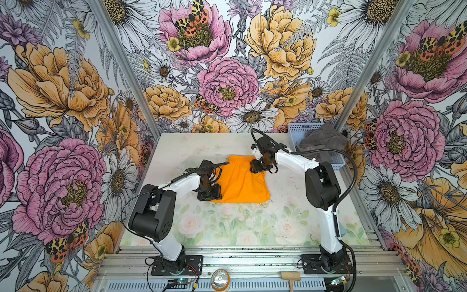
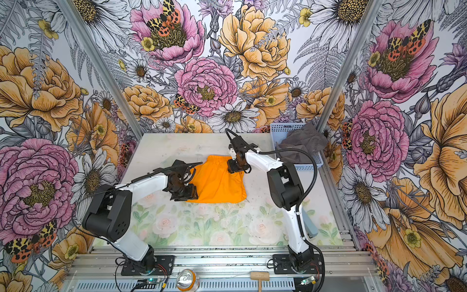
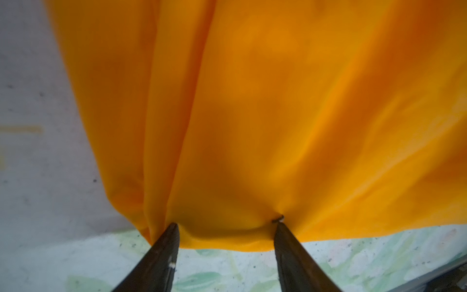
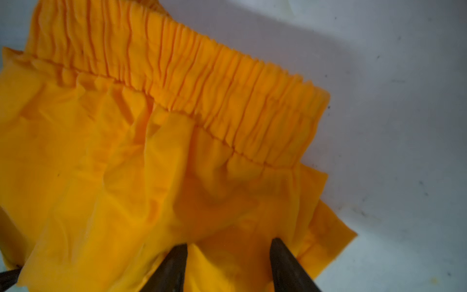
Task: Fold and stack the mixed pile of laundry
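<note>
The orange shorts (image 1: 240, 182) lie flat in the middle of the table (image 1: 227, 227), waistband (image 4: 202, 88) toward the back wall. Both arms cover parts of them in both top views. The left arm's wrist hides their left edge, and the right arm's wrist hides the right end of the waistband.

From above, the tips of the left gripper (image 1: 211, 198) are lost under its own body. The left wrist view shows them: the left gripper (image 3: 226, 225) stands with its fingers (image 3: 166, 242) spread wide, tips resting on the near hem, clamping nothing. That view is blurred, and the cloth fills most of it.

The right gripper (image 1: 257, 168) is also hard to read from above. In the right wrist view, the right gripper (image 4: 227, 242) is likewise parted, both tips on the cloth just below the waistband.

The grey towel (image 1: 321, 141) sits crumpled in the blue basket (image 1: 294, 134) at the back right corner, draped over its far rim. A black cable (image 1: 328, 151) from the right arm crosses in front of it, and the basket wall hides its lower folds.

A can (image 1: 219, 279) and a wooden mallet (image 1: 290, 276) rest on the front rail, well apart from the cloth.
</note>
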